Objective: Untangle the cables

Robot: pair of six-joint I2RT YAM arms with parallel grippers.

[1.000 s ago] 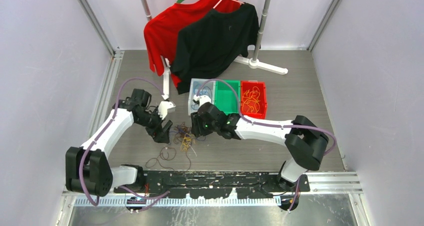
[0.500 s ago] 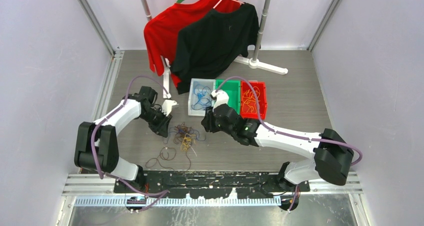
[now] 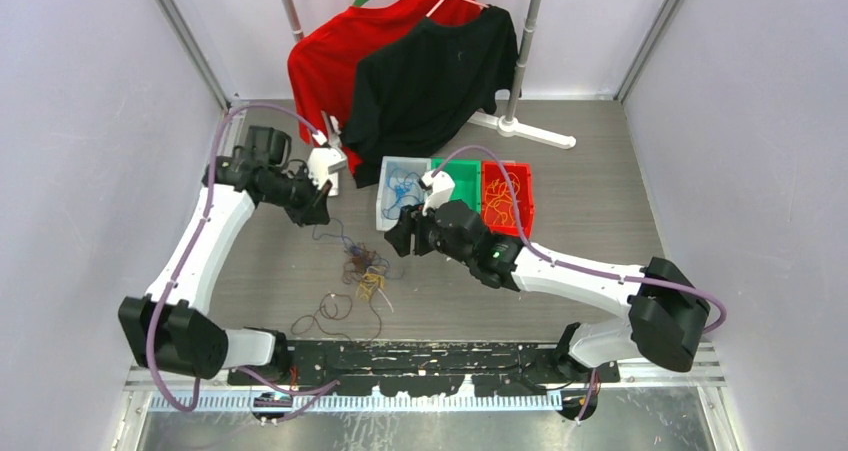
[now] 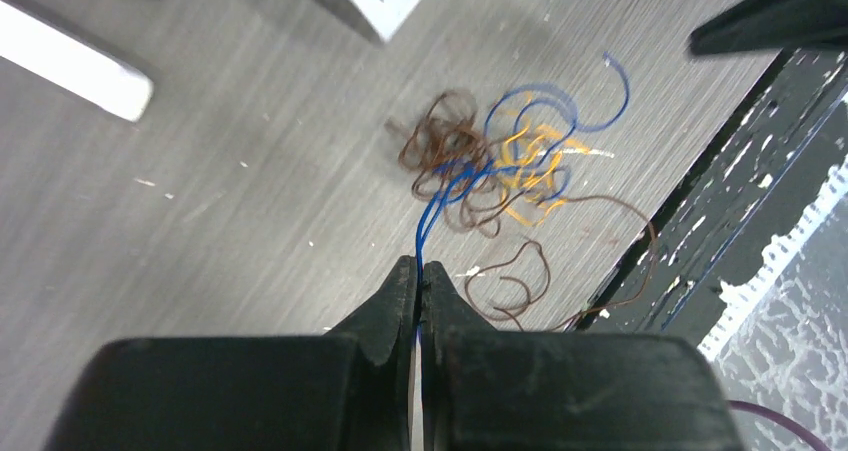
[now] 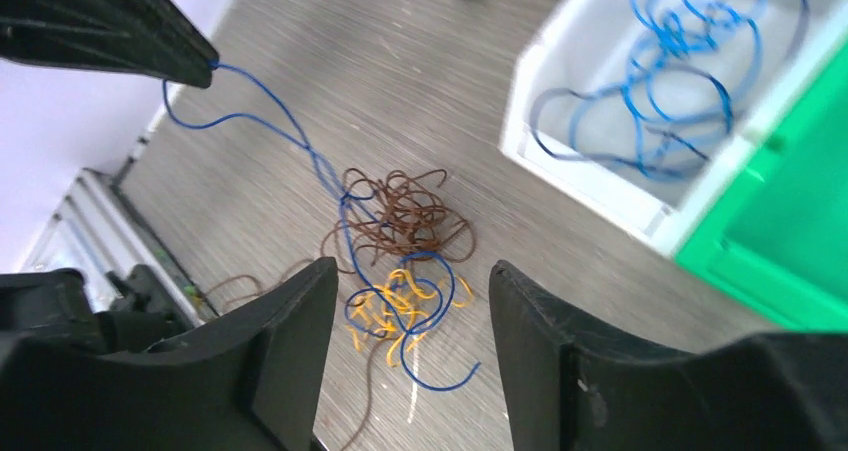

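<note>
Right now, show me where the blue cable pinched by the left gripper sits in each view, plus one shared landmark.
Top external: blue cable slants left of centre, from the left gripper down to the tangle.
Left wrist: blue cable runs up the centre from the shut left gripper.
Right wrist: blue cable curves in from the upper left.
Shared landmark: the brown and yellow-orange tangle.

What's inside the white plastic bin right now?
Thin blue cables, loosely looped, lie in the white rectangular plastic bin; nothing else shows. Overhead, the right arm covers its side by the green plastic bin.
</note>
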